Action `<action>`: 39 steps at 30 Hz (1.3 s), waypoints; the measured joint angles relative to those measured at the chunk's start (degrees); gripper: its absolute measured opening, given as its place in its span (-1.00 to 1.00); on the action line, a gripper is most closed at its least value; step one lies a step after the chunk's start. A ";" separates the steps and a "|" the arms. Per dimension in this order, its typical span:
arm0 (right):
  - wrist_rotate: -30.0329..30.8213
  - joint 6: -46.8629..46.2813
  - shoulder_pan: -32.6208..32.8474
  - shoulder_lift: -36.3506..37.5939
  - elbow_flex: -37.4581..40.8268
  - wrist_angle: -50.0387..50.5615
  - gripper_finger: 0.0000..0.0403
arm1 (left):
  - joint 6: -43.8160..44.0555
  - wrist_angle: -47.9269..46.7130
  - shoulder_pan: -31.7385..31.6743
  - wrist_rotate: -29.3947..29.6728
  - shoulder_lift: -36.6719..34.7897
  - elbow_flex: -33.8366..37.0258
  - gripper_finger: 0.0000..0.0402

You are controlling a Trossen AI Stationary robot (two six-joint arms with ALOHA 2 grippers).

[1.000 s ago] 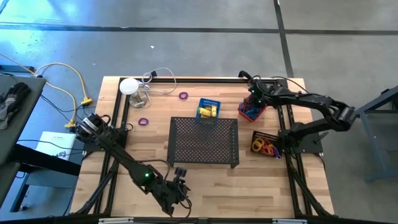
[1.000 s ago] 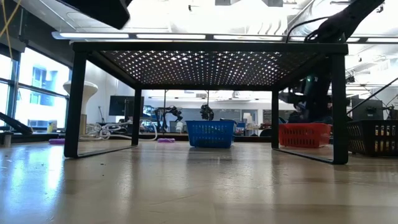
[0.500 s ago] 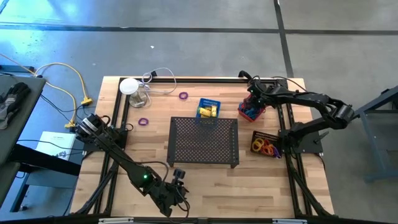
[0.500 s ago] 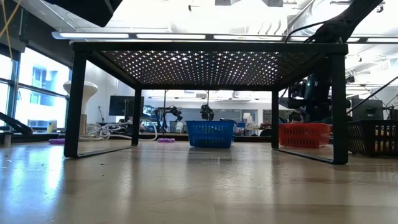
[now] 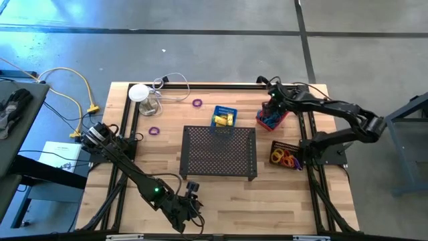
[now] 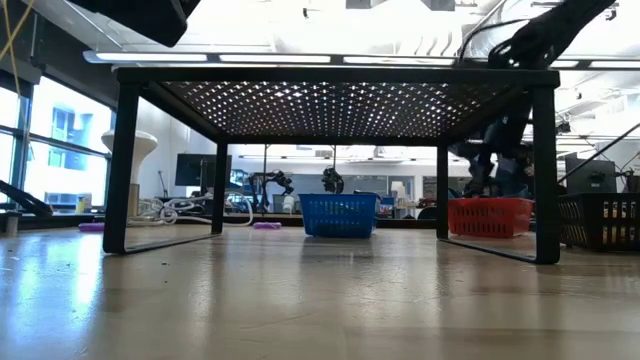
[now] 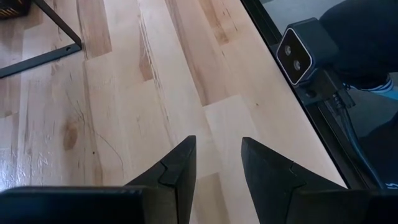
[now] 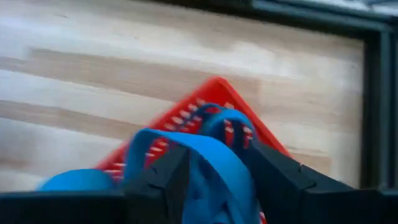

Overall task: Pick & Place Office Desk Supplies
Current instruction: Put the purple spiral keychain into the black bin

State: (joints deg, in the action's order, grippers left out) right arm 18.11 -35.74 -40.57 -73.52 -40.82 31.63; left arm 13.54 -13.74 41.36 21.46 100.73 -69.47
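Supplies lay scattered over the surface: two purple rings [image 5: 197,102] near the far edge, left of centre, yellow packets in a blue basket [image 5: 224,116] behind the black mesh tray [image 5: 220,151], and orange and yellow loops in a dark basket [image 5: 286,156] toward the right edge. The right gripper [image 5: 272,105] hung over the red basket [image 5: 270,118] near the far right corner, its jaws parted with a blue band [image 8: 205,152] draped between them above the basket. Whether the band was gripped or merely resting there could not be told. The left gripper [image 7: 216,163] waited at the near edge, left of centre, jaws apart and empty.

Such bands are probably light, limp and stretchy, prone to clinging to a finger; pinching one strand of the loop would likely serve best. The rings look stiffer and are best pinched across the rim.
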 joint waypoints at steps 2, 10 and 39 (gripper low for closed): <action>-0.17 0.00 0.96 1.73 -0.13 -0.22 -0.23 | 0.00 0.00 0.00 0.01 0.00 0.00 -0.39; 0.87 0.06 3.49 5.91 -0.13 1.59 -0.22 | 0.31 0.28 0.00 -0.01 0.00 0.02 -0.39; 46.99 -4.48 64.23 16.51 0.52 -5.73 -0.24 | 22.06 -17.33 2.11 -0.22 -13.33 -0.17 -0.39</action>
State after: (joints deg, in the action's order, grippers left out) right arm 65.10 -40.23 23.65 -57.01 -40.29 25.90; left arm 35.60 -31.06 43.47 21.25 87.39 -69.65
